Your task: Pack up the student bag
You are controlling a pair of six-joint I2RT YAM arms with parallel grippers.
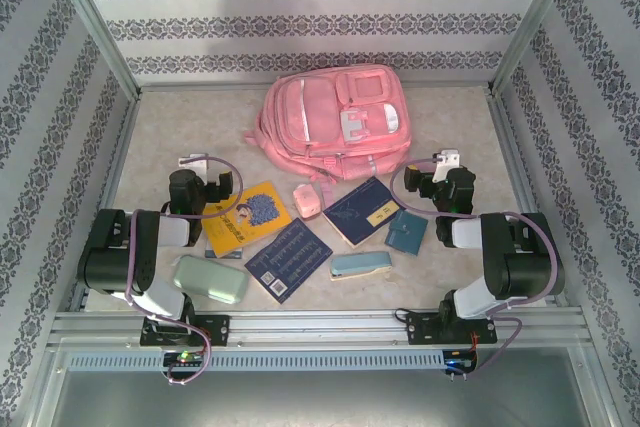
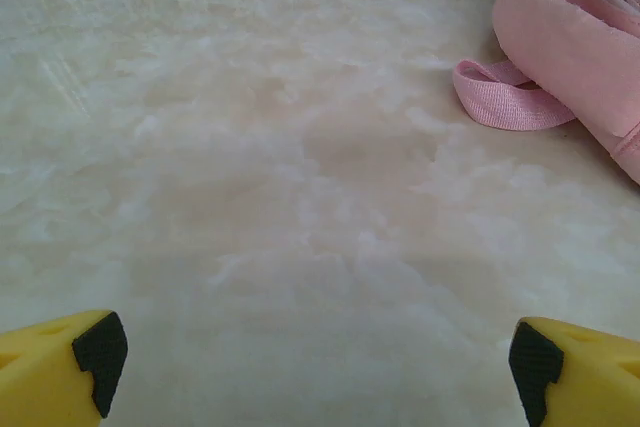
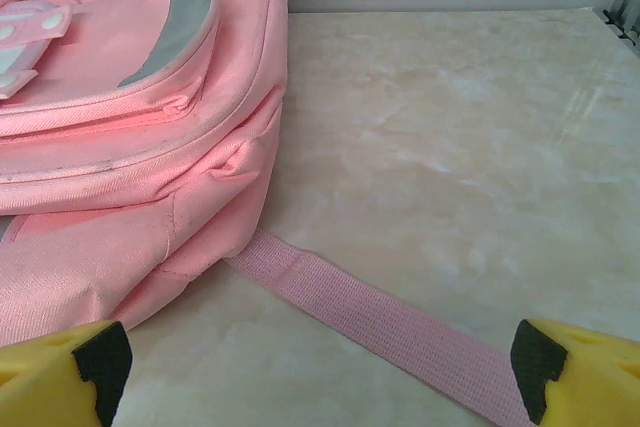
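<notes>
The left arm and right arm are black with pale grey links, looping lilac cables, and yellow fingers with black pads.

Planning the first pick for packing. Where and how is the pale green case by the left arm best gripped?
Likely pinch the pale green case across its short width at mid-length, with the left gripper coming straight down from above. It lies flat, long and round-edged, so the narrow span suits the open fingers best.

No legible text. Cover print on the yellow book and the navy book is too small to read.
</notes>
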